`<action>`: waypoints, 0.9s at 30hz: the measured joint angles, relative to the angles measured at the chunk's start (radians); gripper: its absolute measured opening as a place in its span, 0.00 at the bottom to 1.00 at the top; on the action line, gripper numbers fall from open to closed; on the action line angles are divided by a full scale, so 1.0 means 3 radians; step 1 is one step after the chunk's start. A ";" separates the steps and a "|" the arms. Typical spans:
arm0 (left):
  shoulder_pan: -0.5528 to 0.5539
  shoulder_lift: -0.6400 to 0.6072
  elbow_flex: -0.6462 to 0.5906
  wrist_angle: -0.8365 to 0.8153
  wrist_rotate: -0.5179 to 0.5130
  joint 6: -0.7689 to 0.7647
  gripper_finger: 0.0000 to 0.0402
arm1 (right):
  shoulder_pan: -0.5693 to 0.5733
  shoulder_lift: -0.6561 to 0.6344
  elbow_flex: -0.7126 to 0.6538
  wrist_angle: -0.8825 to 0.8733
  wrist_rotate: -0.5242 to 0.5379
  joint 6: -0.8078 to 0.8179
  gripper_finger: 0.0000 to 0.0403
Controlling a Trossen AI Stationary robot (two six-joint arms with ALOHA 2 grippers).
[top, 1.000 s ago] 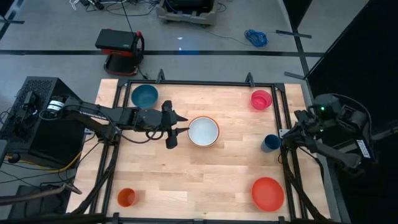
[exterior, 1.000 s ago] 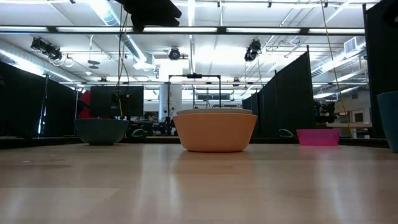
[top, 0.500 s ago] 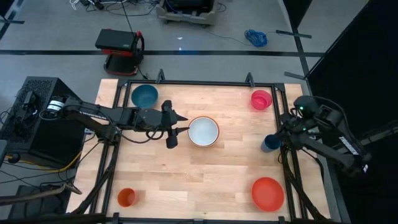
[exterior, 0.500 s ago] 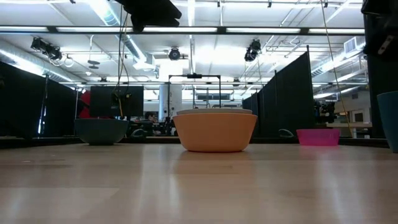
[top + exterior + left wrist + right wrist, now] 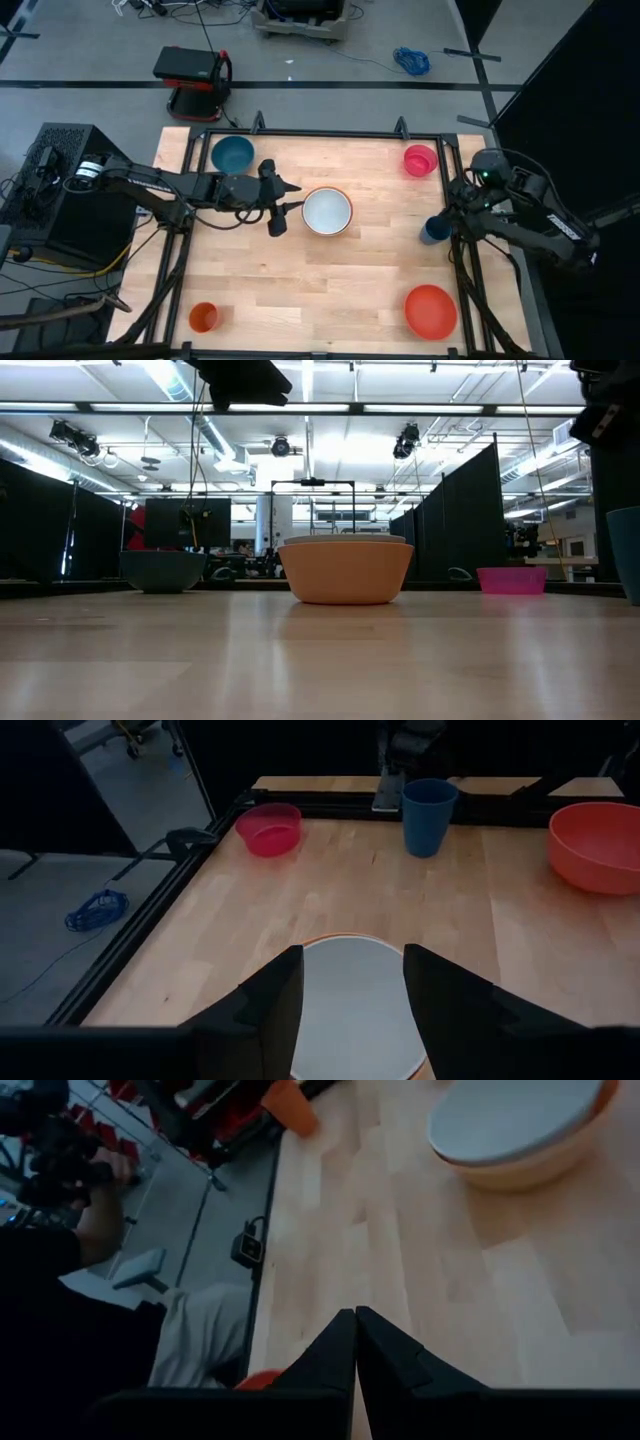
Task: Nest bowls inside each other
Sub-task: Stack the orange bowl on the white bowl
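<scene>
A pale white bowl (image 5: 327,211) sits nested in the orange bowl (image 5: 346,573) at the table's middle. The teal bowl (image 5: 232,154) stands on its base at the far left, the pink bowl (image 5: 420,160) at the far right, and the red bowl (image 5: 431,311) at the near right. My left gripper (image 5: 293,200) hangs open above the table just left of the nested pair; in its wrist view my left gripper (image 5: 350,1010) has the white bowl (image 5: 352,995) showing between the fingers, below them. My right gripper (image 5: 355,1342) is shut and bare, by the table's right edge (image 5: 458,205).
A dark-blue cup (image 5: 435,230) stands close to my right gripper at the right edge. An orange cup (image 5: 204,317) is at the near left corner. A black frame (image 5: 330,133) rims the table. A person (image 5: 95,1215) shows beyond the table's near side.
My right arm has swung in from outside the table's right edge toward the dark-blue cup and sunk a little, its gripper staying shut. It now shows at the low view's upper right. The bowls have not moved.
</scene>
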 joint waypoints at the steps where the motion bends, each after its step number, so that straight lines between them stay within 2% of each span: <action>1: 0.0000 0.0000 0.0000 0.0000 -0.0002 0.0000 0.40 | 0.0060 0.0054 0.0000 0.0104 0.0001 0.0025 0.00; 18: 0.0000 0.0000 0.0000 -0.0001 -0.0003 -0.0063 0.40 | 0.2133 0.0949 0.0000 0.0842 0.1303 0.0803 0.00; 23: 0.0000 0.0000 0.0000 -0.0001 -0.0002 -0.0063 0.41 | 0.2812 0.1065 0.0000 0.0845 0.1745 0.1301 0.00; 27: 0.0000 0.0000 0.0000 -0.0001 -0.0002 -0.0064 0.41 | 0.3214 0.1200 0.0000 0.0845 0.1948 0.1612 0.00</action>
